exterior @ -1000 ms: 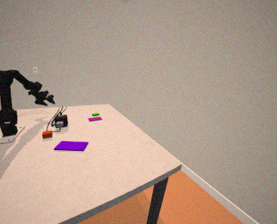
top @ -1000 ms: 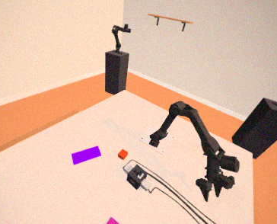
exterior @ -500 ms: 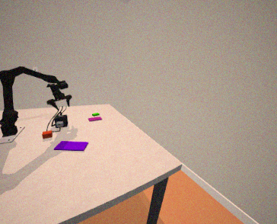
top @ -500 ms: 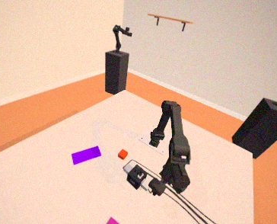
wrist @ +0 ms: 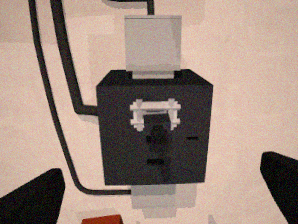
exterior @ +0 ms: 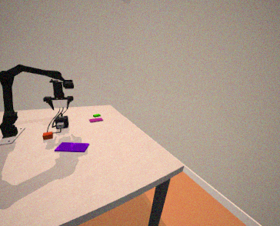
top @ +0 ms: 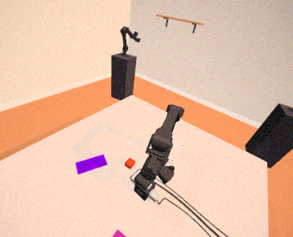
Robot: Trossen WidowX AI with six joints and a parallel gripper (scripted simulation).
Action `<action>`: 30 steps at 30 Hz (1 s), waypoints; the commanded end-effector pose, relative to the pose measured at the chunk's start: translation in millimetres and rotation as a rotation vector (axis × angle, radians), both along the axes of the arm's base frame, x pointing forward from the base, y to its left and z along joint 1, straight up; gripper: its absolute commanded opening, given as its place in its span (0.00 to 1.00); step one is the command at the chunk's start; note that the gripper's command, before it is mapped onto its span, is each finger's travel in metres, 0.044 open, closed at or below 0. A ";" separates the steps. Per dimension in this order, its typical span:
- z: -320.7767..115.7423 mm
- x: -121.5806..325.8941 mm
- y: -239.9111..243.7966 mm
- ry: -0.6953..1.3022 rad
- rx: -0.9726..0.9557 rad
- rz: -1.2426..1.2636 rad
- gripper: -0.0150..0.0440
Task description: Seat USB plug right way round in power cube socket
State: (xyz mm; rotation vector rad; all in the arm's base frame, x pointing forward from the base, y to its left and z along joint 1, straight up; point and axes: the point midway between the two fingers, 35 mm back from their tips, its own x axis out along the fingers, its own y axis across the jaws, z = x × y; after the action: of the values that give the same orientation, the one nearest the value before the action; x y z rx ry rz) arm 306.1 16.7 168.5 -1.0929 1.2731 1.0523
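Top: arm (top: 161,139) reaches over table (top: 214,177) (exterior: 116,161), gripper (top: 149,185) (exterior: 60,108) (wrist: 164,171) above power cube (top: 141,193) (exterior: 63,121) (wrist: 115,150). Red block (top: 129,163) (exterior: 48,135) (wrist: 102,220) near cube.

Exterior: gripper points down above cube, apart from it, fingers spread almost fully, nothing held. Purple slab (top: 91,164) (exterior: 72,147) lies flat nearby.

Wrist: cube between and beyond wide-spread fingers. Pale bracket-shaped piece (wrist: 156,106) on cube's top, dark shape just beside it; USB plug's outline and seating unclear. Grey connectors (wrist: 152,45) (wrist: 153,196) at two opposite sides, cables (wrist: 65,55) alongside.
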 end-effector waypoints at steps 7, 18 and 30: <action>-4.4 0.4 0.0 -0.001 0.006 0.006 1.00; -15.3 0.7 -0.2 -0.001 0.006 0.006 1.00; -27.2 1.0 -0.4 -0.001 0.006 0.006 1.00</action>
State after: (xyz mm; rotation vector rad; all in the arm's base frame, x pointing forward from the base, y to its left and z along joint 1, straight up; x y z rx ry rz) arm 307.7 15.8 145.0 -1.0953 1.2682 1.0529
